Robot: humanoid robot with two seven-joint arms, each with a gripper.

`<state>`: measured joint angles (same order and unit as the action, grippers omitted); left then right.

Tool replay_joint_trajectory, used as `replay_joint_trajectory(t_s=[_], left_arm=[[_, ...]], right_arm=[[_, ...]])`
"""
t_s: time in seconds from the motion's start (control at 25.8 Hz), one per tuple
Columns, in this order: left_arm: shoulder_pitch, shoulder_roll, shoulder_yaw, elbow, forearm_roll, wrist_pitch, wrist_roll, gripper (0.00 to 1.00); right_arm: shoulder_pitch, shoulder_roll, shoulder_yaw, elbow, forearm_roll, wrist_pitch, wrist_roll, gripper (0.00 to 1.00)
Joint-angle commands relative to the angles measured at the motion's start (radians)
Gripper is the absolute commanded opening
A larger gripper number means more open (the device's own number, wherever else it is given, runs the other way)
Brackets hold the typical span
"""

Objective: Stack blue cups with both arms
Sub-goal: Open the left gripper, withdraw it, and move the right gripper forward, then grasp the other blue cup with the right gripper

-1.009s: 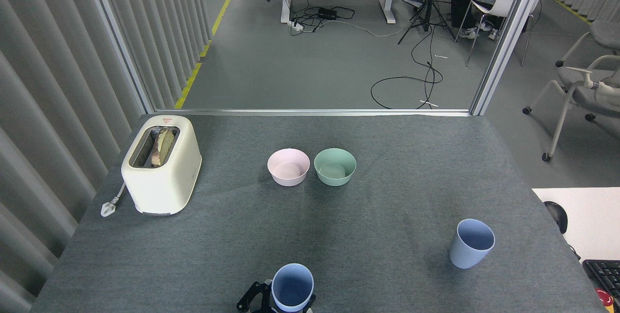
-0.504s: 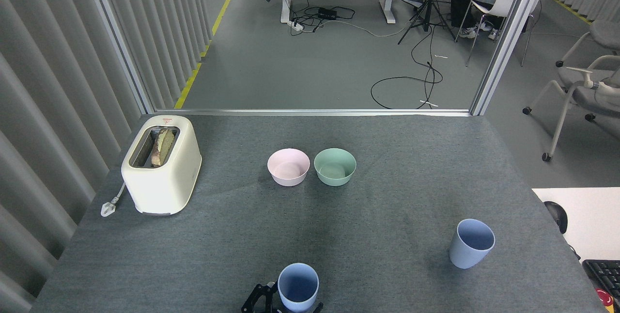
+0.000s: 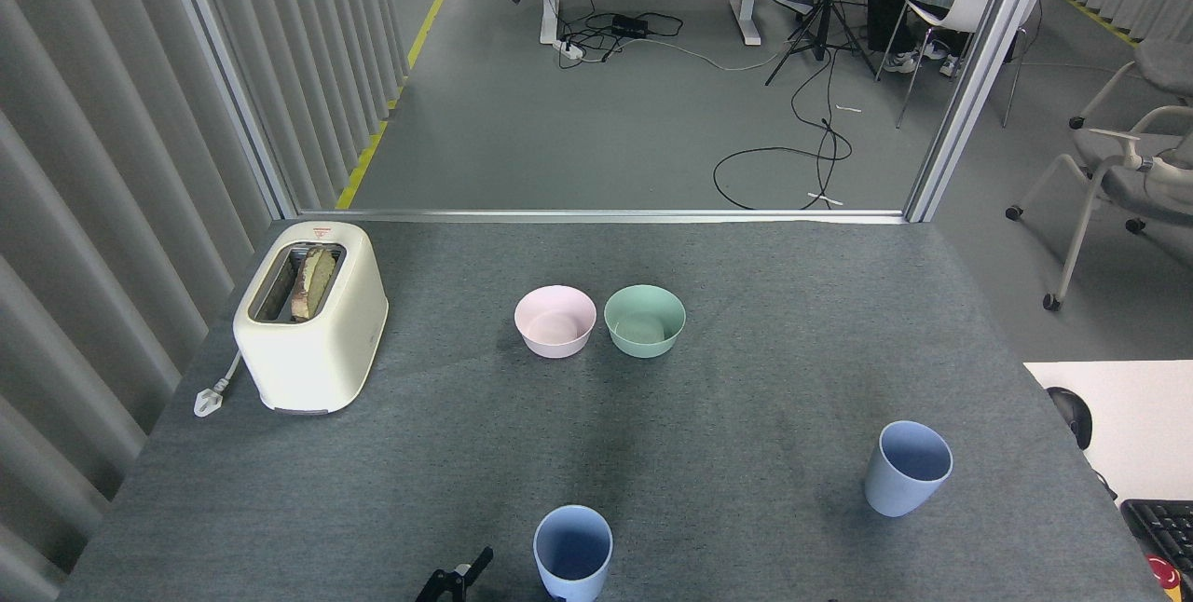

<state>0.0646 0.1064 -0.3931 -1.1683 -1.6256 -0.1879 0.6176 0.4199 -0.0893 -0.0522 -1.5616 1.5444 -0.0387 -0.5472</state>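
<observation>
One pale-blue cup [image 3: 572, 554] stands upright at the table's near edge, in the middle, its base cut off by the bottom of the head view. Just left of it, only the black tips of my left gripper [image 3: 459, 576] poke up from the bottom edge; they are apart from the cup, open and holding nothing. A second blue cup [image 3: 906, 469] stands alone at the near right, leaning slightly in the view. My right arm and gripper are out of view.
A cream toaster [image 3: 312, 315] with bread in its slot sits at the left, its plug lying beside it. A pink bowl [image 3: 555, 321] and a green bowl [image 3: 644, 321] stand side by side mid-table. A white desk [image 3: 1132, 416] with a keyboard lies to the right.
My left gripper let go of the near cup and drew back left and down, out from around it. The cup shifted slightly right and now stands free. The right cup has not moved.
</observation>
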Motion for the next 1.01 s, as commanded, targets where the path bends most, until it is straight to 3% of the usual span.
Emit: replay_joint_trajectory(t_s=[0.0,0.19,0.35,0.5,0.7,0.97], left_arm=[[0.032,0.030,0.046,-0.034,0.003,-0.027,0.001,1.00],[0.044,0.050,0.220,-0.025,0.104,-0.047,0.001,1.00],[0.017,0.107,0.379,0.058,0.219,-0.047,0.001,1.00],[-0.028,0.128,0.457,0.127,0.253,-0.041,0.001,1.00],[-0.026,0.134,0.488,0.128,0.266,-0.041,0.001,1.00],[-0.032,0.136,0.494,0.130,0.266,-0.042,0.001,1.00]], right_arm=[[-0.006,-0.001,0.000,0.000,0.000,0.000,0.000,1.00],[-0.012,0.003,-0.008,0.023,0.003,0.017,0.003,1.00],[-0.044,0.002,-0.012,0.055,-0.004,0.046,0.061,1.00],[-0.162,-0.003,-0.015,0.161,-0.009,0.048,0.075,1.00],[-0.289,-0.018,-0.035,0.311,-0.029,0.048,0.090,1.00],[-0.366,-0.082,-0.077,0.420,-0.129,0.049,0.092,1.00]])
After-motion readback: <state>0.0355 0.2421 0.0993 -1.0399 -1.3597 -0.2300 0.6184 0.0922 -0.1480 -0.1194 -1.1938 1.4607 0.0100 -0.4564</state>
